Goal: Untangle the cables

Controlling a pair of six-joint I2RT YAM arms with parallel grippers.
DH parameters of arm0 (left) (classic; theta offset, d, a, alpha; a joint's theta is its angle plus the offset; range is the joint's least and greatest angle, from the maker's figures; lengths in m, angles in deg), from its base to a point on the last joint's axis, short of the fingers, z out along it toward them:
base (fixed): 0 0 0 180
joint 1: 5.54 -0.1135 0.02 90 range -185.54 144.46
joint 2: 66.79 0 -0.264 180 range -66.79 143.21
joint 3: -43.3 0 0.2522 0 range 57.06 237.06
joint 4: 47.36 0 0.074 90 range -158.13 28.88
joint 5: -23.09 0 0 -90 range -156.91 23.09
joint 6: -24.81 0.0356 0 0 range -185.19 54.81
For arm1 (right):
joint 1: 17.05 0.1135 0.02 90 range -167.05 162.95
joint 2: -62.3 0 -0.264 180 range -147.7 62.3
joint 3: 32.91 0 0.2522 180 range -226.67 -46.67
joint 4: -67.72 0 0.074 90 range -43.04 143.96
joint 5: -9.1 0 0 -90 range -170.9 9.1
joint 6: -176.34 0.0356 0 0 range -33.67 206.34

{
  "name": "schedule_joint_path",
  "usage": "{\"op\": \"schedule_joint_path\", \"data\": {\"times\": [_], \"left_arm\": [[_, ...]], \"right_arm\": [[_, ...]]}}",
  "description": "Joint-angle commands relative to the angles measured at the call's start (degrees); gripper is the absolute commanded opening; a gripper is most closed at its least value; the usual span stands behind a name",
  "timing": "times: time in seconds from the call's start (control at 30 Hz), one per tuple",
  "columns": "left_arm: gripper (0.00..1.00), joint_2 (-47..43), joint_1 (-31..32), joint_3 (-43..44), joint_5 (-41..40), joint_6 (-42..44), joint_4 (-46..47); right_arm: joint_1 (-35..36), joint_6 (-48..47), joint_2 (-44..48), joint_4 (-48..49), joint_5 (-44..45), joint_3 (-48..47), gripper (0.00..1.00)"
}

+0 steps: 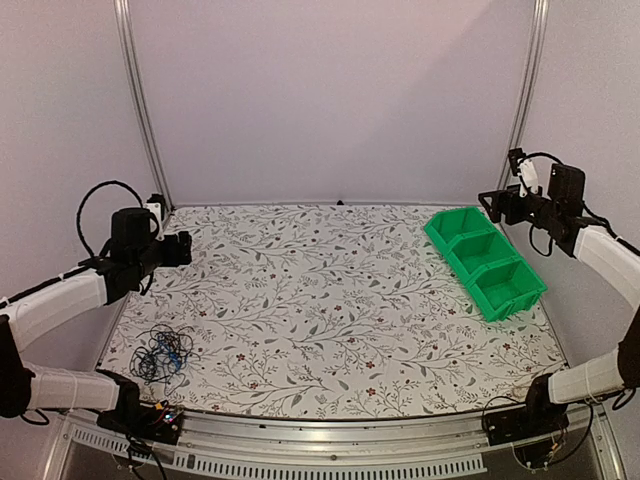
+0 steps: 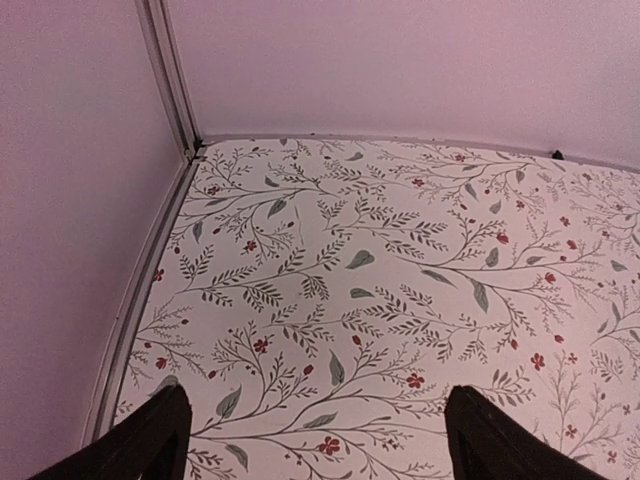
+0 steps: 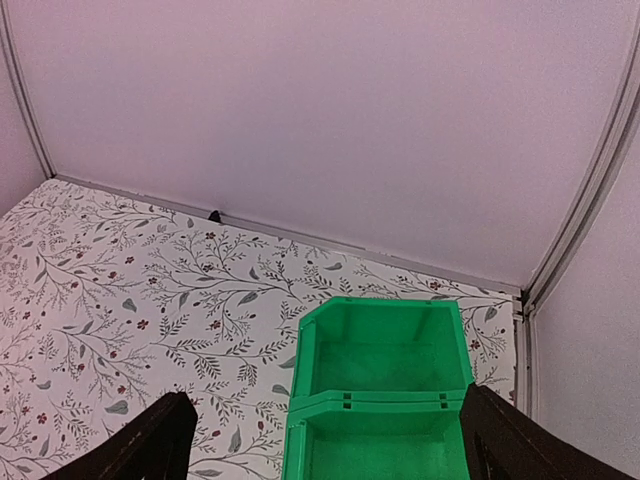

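cables (image 1: 165, 352) lie in a loose tangle at the near left of the bench (image 1: 330, 300), mostly black with one blue strand in the middle. left pincer (image 2: 315, 440) is released, jaws spread wide, holding nothing. it hangs over the far left of the bench, well apart from the cables. right pincer (image 3: 320, 440) is also released and holding nothing, up at the far right, just above the far end of the green bins (image 1: 485, 262), three in a row.
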Motion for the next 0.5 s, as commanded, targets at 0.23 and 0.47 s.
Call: {"op": "schedule_joint_path", "data": {"times": [0.23,0.47], "left_arm": [[0.72,2.41,6.27,12.51,-1.93,-11.48,-22.69],[0.7,0.65,16.15,11.46,-8.62,-35.28,-42.18]], "right_arm": [[-0.74,-7.03,-1.36,2.48,-13.51,9.69,0.99],[-0.81,-9.6,-3.57,1.93,-20.58,10.93,0.99]]}}
